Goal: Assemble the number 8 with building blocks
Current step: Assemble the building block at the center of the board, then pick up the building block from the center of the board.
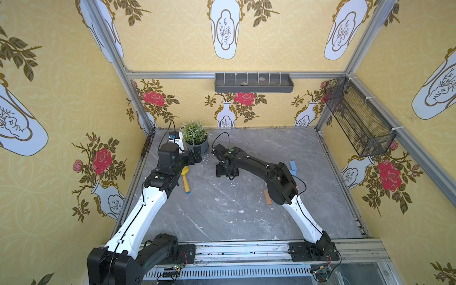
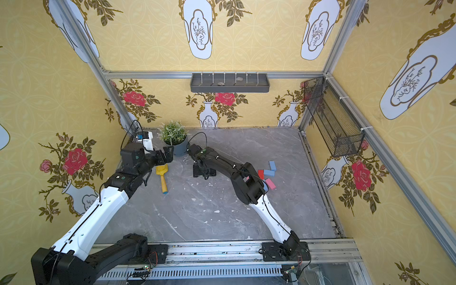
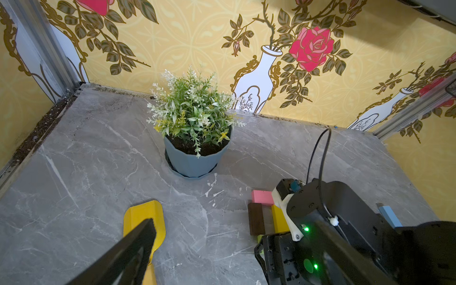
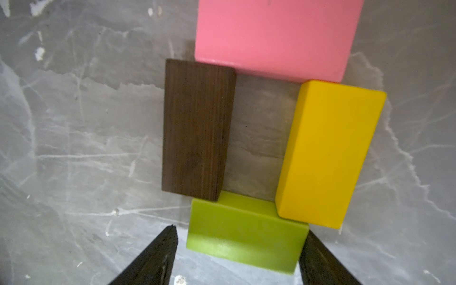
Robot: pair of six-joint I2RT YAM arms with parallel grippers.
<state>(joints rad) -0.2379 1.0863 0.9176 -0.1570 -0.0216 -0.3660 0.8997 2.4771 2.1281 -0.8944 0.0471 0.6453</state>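
Note:
The right wrist view shows four building blocks laid flat in a closed rectangle: a pink block (image 4: 276, 37), a dark brown block (image 4: 197, 128), a yellow block (image 4: 328, 153) and a green block (image 4: 244, 237). My right gripper (image 4: 240, 230) straddles the green block, open. One finger stands clear of the block with a visible gap, the other lies close against its end. In both top views this gripper (image 1: 225, 171) (image 2: 203, 171) points down over the rectangle and hides it. My left gripper (image 1: 197, 155) (image 3: 234, 229) hangs open and empty. Loose blocks, blue (image 2: 272, 165), red (image 2: 260, 174) and pink (image 2: 270, 183), lie at the right.
A yellow scoop toy (image 1: 185, 177) (image 3: 145, 214) lies under the left gripper. A potted plant (image 1: 196, 138) (image 3: 195, 138) stands at the back left. A tan block (image 1: 267, 197) lies beside the right arm's elbow. A wire basket (image 1: 357, 118) hangs on the right wall.

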